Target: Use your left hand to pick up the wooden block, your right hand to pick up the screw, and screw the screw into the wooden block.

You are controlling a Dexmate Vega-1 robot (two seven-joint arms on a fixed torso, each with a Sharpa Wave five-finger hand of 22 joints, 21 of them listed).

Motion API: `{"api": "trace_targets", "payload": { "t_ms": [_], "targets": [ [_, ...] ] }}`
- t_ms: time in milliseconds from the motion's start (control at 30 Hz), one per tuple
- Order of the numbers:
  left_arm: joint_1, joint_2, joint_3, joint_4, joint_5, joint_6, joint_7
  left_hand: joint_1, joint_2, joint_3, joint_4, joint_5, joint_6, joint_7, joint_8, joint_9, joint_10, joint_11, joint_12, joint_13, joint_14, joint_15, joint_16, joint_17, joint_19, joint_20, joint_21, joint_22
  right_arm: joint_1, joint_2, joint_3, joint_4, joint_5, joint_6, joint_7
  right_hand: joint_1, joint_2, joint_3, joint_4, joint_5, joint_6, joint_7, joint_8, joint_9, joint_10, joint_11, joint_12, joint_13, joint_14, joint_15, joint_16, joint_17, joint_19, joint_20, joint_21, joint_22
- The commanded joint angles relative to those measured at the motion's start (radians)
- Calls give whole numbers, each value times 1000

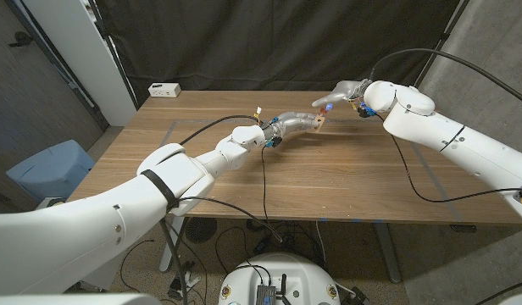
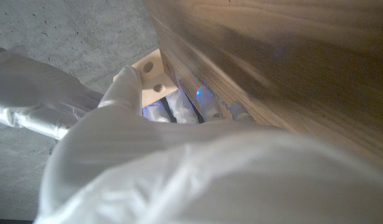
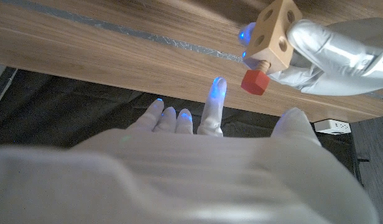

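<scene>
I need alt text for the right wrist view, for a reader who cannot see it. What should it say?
The left robot hand holds a wooden block with a red-headed screw already sticking out of one face. The right robot hand is close by, fingers spread and holding nothing, above the wooden table.

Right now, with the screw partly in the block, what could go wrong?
1. The red-headed screw still shows thread outside the wooden block; it may be loosely seated and could tilt or drop out.
2. The right hand is open and off the screw head, so re-gripping could knock it sideways.
3. The left hand holds the block raised off the table by its fingers; a push from the right hand could shift it in that grip.
</scene>
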Motion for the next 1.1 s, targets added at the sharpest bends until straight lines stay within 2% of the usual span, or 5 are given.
{"api": "trace_targets", "payload": {
  "t_ms": [33,233,400,900,1100],
  "targets": [
    [-2,0,2,0,1,-2,0,3,8,3,5,1,4,1,6,4,1,0,5,1,-2,-35,4,1,-2,1,2,5,5,-25,44,14,114,68,67,23,21,15,-25,5,-58,9,-36,-9,-55,-1,-2,2,-50,13,-5,2,-35,0,-4,2],
    [-2,2,1,0,1,-8,-2,3,8,3,4,1,4,1,7,4,-1,-1,4,2,-3,-35,3,1,-1,0,3,5,25,-35,49,32,164,106,116,43,31,31,-45,9,-127,22,-80,-18,-122,-3,-2,2,-104,25,-6,1,-80,7,-5,1],
    [-2,1,1,0,2,-10,-3,3,8,3,5,1,6,1,7,4,-3,0,4,2,-3,-35,3,1,-1,-1,3,5,27,-42,64,47,208,144,133,73,46,52,-65,15,-166,17,-105,-22,-163,-6,-1,2,-130,31,-3,1,-95,10,-1,1],
    [1,3,-1,-1,1,-20,-11,2,7,2,5,1,2,1,6,4,1,-3,6,2,-3,-34,3,1,-1,-1,2,5,27,-59,83,70,271,185,144,156,70,100,-105,35,-184,-12,-124,-27,-203,-31,5,1,-151,30,3,1,-98,12,5,-1],
    [3,4,-2,-1,1,-24,-17,0,8,2,6,1,4,1,7,4,0,-1,5,2,-2,-34,4,1,-1,0,3,5,20,-62,87,71,275,183,127,223,80,135,-119,46,-160,-38,-121,-28,-202,-53,14,0,-146,16,10,0,-84,9,11,-2]
  ]
}}
